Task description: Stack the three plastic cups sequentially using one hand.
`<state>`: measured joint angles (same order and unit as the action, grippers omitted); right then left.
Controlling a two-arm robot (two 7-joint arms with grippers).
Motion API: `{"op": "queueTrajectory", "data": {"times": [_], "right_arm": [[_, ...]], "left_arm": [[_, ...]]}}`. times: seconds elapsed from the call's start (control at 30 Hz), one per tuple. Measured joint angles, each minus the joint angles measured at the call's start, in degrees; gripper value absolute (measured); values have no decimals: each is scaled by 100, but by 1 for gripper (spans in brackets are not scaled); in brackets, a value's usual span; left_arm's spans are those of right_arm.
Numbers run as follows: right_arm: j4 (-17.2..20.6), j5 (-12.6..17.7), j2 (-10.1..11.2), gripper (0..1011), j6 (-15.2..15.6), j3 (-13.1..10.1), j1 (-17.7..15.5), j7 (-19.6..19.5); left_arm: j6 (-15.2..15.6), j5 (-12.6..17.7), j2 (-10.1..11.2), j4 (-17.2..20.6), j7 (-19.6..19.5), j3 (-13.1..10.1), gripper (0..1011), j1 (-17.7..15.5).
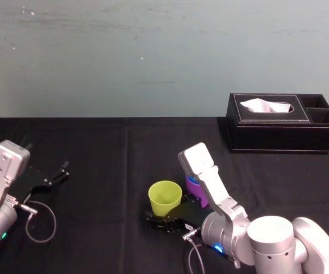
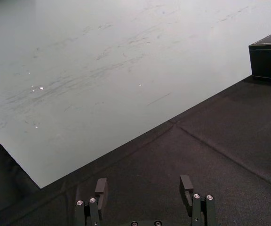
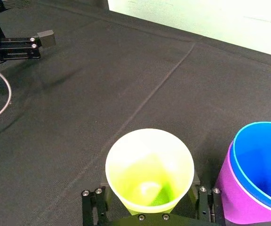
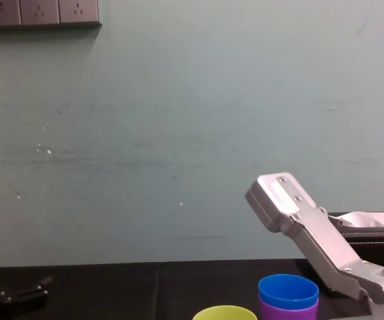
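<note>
My right gripper lies low over the tablecloth, to the left of the tissue box and nearer to me than it. Its black metal fingers are spread wide, one on each side of the yellow-green cup, which stands upright between them, mouth up. The cup's flared rim hides my pads, so I cannot tell whether either one brushes the wall; nothing is clamped. The cup is smooth, thin-walled plastic, round, tapering towards its base and slightly translucent.

Between that cup and the tissue box, just beside the cup but apart from it, the blue cup sits nested inside the purple cup, with only its rim band standing above the purple one. Both have the same glossy, tapered form.

The tissue box is a black rectangular case with a leather-like skin and pale stitching along its edges. A crumpled white tissue rises from its slot. The tablecloth is matte black fabric with a straight crease running across it.

My left gripper rests far to the left of the tissue box, fingers parted with nothing between them, and a thin grey cable loops beside it.
</note>
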<state>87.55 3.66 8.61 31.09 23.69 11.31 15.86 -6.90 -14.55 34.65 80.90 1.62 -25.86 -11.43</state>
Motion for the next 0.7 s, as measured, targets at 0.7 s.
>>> {"op": "queueTrajectory", "data": {"times": [0.7], "right_arm": [[40,-4,10,710,1,7,-22,-10]], "left_arm": [[0,0,0,0,0,0,1000,0]]}}
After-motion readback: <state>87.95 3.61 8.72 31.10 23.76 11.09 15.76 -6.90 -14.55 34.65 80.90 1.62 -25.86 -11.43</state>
